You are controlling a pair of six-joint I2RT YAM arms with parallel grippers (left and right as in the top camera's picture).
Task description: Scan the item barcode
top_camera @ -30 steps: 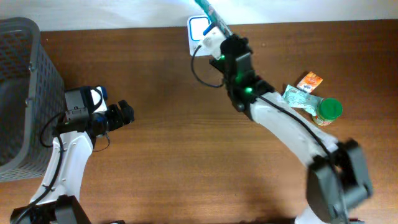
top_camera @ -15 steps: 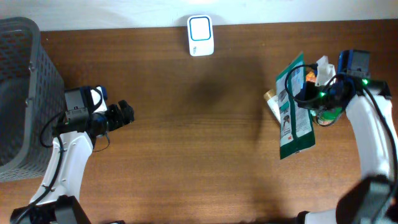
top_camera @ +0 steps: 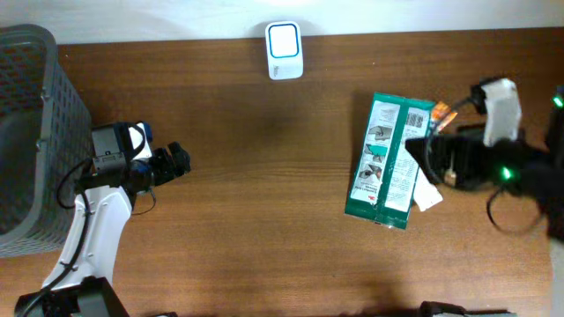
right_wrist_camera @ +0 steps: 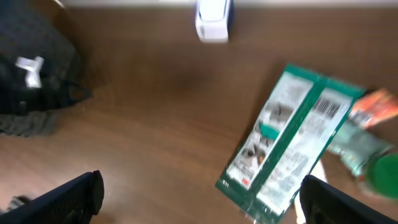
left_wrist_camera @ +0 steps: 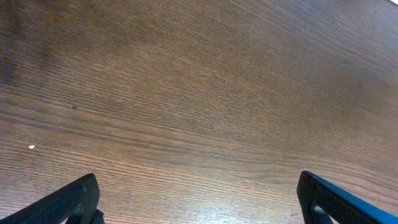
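Overhead: green packet (top_camera: 389,160) lies flat on the desk (top_camera: 264,220), right of centre, barcode panel facing up near its top edge. Right hand (top_camera: 432,158) sits just beside its right edge, fingers apart, holding nothing. Scanner (top_camera: 285,39) stands at the far edge, well apart from the packet. Looks like the set-down step; items already set down form the cluster behind the packet: orange sachet (top_camera: 443,113), white scrap (top_camera: 427,197), mostly hidden by the arm. Grey basket (top_camera: 35,114) at far left, left hand (top_camera: 176,162) idle beside it

Left wrist: only bare desk, finger tips wide apart at the lower corners, nothing between

Right wrist: blurred, packet below with barcode visible, green lid (right_wrist_camera: 382,176) and orange sachet at right, fingers spread wide, empty. Packet lies close to those items
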